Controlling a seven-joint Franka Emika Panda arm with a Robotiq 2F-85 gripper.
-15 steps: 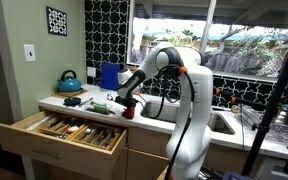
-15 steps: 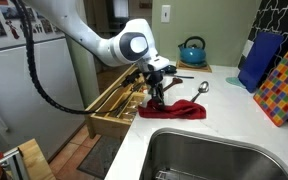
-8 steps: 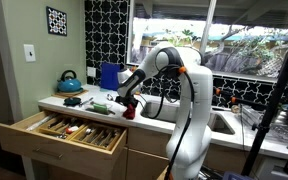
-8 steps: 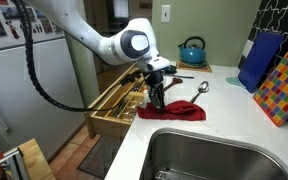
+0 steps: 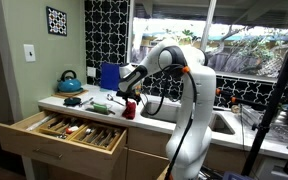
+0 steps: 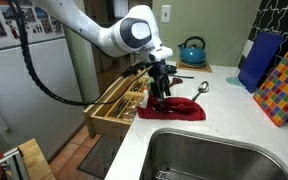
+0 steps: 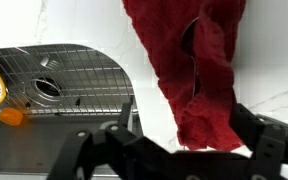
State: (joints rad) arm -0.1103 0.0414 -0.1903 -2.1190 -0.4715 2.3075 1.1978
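Observation:
A crumpled red cloth [image 6: 176,110] lies on the white counter [image 6: 224,115] next to the sink. My gripper [image 6: 163,91] hangs just above the cloth's near end, pointing down. In the wrist view the black fingers [image 7: 266,140] stand wide apart on either side of the red cloth [image 7: 189,60], and the gripper [image 7: 179,150] is open with nothing in its grasp. In an exterior view the gripper [image 5: 130,97] is over the red cloth [image 5: 129,110] on the counter.
A metal spoon [image 6: 199,88] lies beyond the cloth and a teal kettle [image 6: 192,50] stands at the back. An open cutlery drawer [image 6: 116,100] juts out below the counter edge. The sink [image 6: 214,155] is close by, and its wire grid [image 7: 64,85] holds an orange object [image 7: 12,116]. Boards [image 6: 259,60] lean on the wall.
The gripper has opened and let go of the red cloth, then risen a little above it. The cloth stays on the counter.

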